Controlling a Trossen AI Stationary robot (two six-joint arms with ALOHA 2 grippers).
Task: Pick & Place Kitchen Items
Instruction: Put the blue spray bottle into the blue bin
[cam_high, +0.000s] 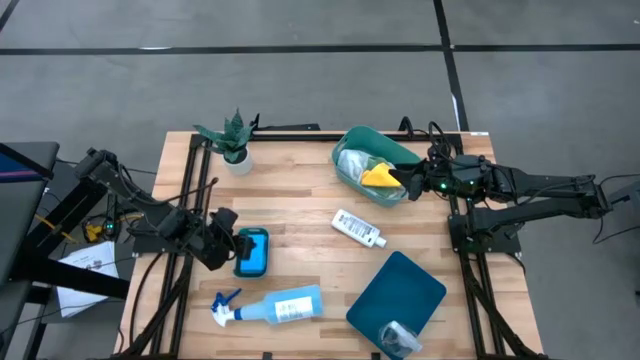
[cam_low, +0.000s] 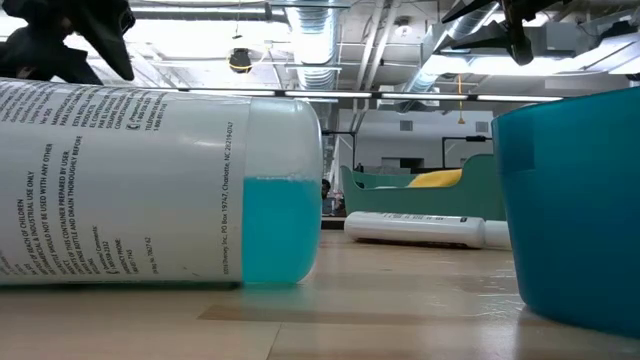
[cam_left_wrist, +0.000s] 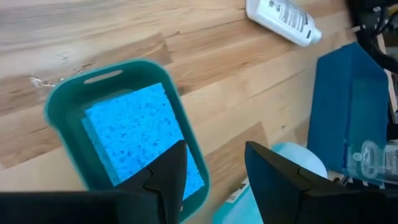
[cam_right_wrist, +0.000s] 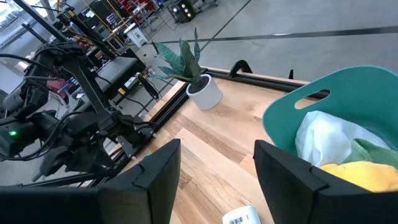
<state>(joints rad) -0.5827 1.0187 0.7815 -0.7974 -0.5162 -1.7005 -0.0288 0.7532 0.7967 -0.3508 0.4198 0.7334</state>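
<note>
A blue sponge (cam_left_wrist: 134, 134) lies in a small teal tray (cam_high: 251, 252) at the table's left. My left gripper (cam_high: 226, 246) is open just left of this tray. In the left wrist view (cam_left_wrist: 214, 171) one finger shows over the tray's rim (cam_left_wrist: 189, 149), but it does not touch. My right gripper (cam_high: 414, 181) is open and empty at the right edge of the teal tub (cam_high: 352, 140). The tub holds white (cam_right_wrist: 323, 140), green (cam_right_wrist: 373, 152) and yellow (cam_high: 379, 176) cloths. A white bottle (cam_high: 358, 228) and a pale-blue spray bottle (cam_high: 272, 306) lie on their sides. A crinkled clear cup (cam_high: 398, 337) sits on a dark teal piece (cam_high: 397, 293).
A small potted plant (cam_high: 233, 142) stands at the far left. In the low view the spray bottle (cam_low: 150, 185) fills the near left and the dark teal piece (cam_low: 570, 210) the near right. Bare wood lies at the table's middle, between the tray and the white bottle.
</note>
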